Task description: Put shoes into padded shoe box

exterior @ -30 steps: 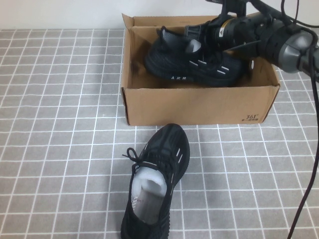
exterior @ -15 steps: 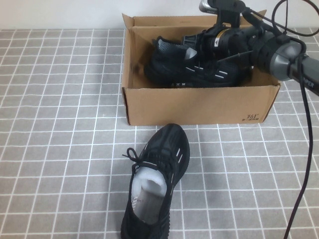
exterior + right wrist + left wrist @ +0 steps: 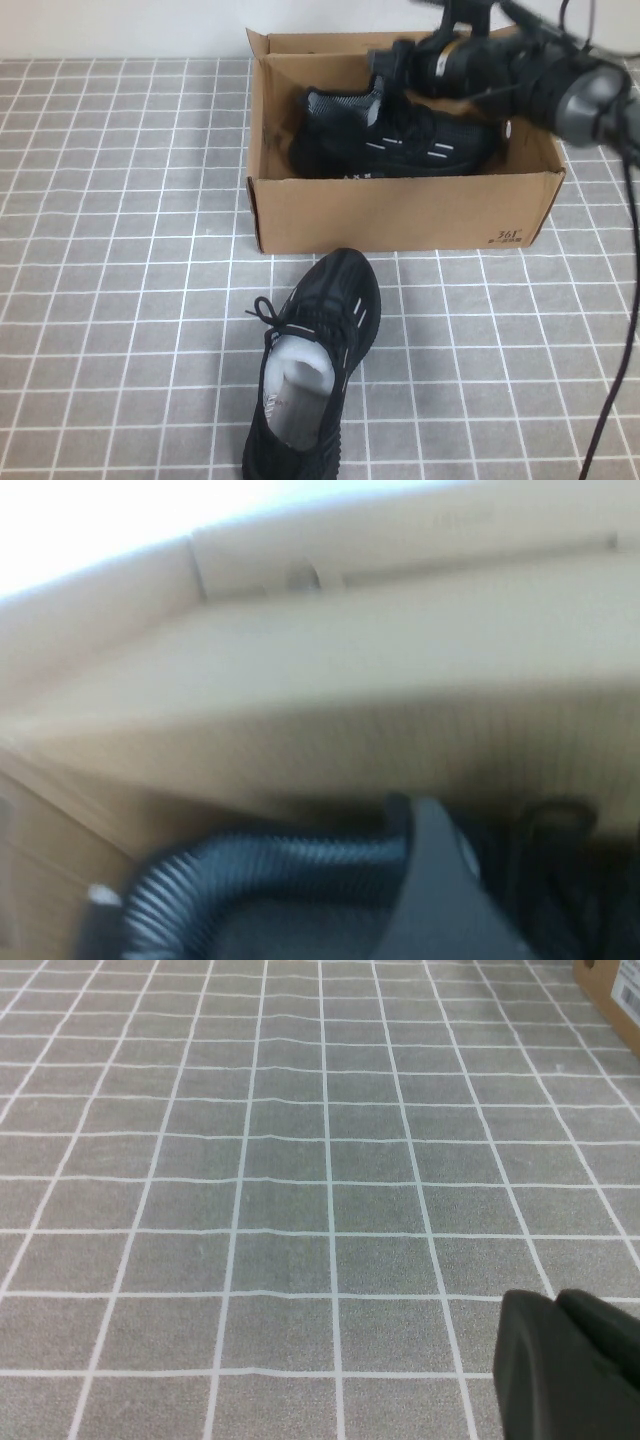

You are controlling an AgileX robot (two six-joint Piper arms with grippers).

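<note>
The brown cardboard shoe box (image 3: 400, 212) stands open at the back of the table, with "361" printed at its front right corner. One black sneaker (image 3: 400, 138) lies inside it on its sole, its grey-lined heel collar toward the box's left. My right gripper (image 3: 390, 62) hovers over the box's back edge, just above that shoe; the right wrist view shows the shoe's ribbed collar (image 3: 240, 880) and the box's inner wall (image 3: 350, 680) close up. The second sneaker (image 3: 312, 370) lies on the cloth in front of the box, toe toward it. My left gripper (image 3: 555, 1305) is shut and empty over bare cloth.
A grey cloth with a white grid (image 3: 120, 300) covers the table. The right arm and its cable (image 3: 620, 330) run along the right side. A corner of the box (image 3: 610, 985) shows in the left wrist view.
The shoe in the box has come down from a tilted, raised pose to lie flat inside. My right gripper has risen clearly toward the box's back edge. The front shoe has not moved.
</note>
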